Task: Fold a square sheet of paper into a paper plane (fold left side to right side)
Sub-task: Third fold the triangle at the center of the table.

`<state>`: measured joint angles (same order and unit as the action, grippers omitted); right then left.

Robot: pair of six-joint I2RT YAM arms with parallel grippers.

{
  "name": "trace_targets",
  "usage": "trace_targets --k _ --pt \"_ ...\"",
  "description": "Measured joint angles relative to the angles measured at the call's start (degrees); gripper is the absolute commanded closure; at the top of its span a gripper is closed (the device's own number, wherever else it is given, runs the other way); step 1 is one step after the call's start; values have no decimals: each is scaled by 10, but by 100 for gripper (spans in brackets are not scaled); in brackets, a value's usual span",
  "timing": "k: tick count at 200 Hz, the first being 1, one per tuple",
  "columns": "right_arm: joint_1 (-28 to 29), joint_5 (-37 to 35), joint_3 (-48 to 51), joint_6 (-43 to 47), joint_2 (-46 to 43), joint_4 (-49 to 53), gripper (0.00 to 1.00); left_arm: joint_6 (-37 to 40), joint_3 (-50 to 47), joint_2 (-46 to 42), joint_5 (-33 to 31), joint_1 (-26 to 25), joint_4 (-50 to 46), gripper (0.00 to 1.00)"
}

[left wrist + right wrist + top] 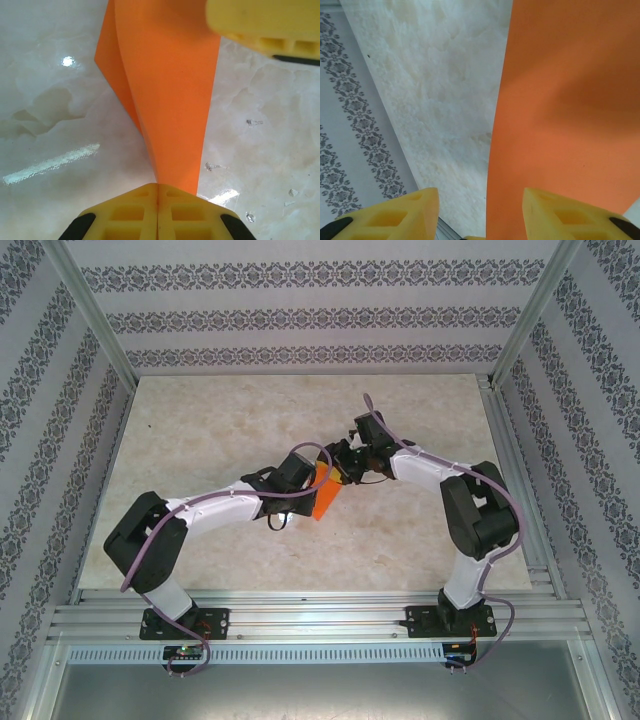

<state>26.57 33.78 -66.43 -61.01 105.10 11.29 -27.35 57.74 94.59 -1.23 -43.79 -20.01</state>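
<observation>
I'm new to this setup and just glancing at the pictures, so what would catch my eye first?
The bright orange paper stands out, at the middle of the pale marbled table where the two arms meet. In the left wrist view the left gripper is shut on its narrow end; the right gripper stands open, the sheet close in front of it.

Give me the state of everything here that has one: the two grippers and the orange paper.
orange paper: folded over in layers, its narrow end pinched in the left gripper.
left gripper: shut on the orange paper.
right gripper: open, fingers spread, the paper's edge just ahead of the gap.
</observation>
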Motion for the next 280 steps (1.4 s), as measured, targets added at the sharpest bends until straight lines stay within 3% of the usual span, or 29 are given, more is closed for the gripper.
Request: trace_targets --k 40,71,120,143,165,209,226,280 --pt "25 5 -44 3 36 37 53 12 -3 -2 -7 -3 2 94" --pt "34 4 -64 7 48 53 63 14 -6 -3 -10 -6 1 94" --pt "44 5 -66 23 55 88 65 14 -7 -3 -13 -9 0 94" --pt "45 5 -66 26 55 96 74 14 -7 -3 -13 -10 0 94" --pt "47 8 -66 29 55 105 76 14 -7 -3 -19 -10 2 95" --pt "51 11 -66 42 61 119 96 9 -9 -5 -26 -10 10 94" --pt "52 15 -66 42 62 121 100 10 -9 -7 -21 -10 17 90" --pt "52 15 -66 62 62 125 100 23 -35 -45 -8 -10 21 59"
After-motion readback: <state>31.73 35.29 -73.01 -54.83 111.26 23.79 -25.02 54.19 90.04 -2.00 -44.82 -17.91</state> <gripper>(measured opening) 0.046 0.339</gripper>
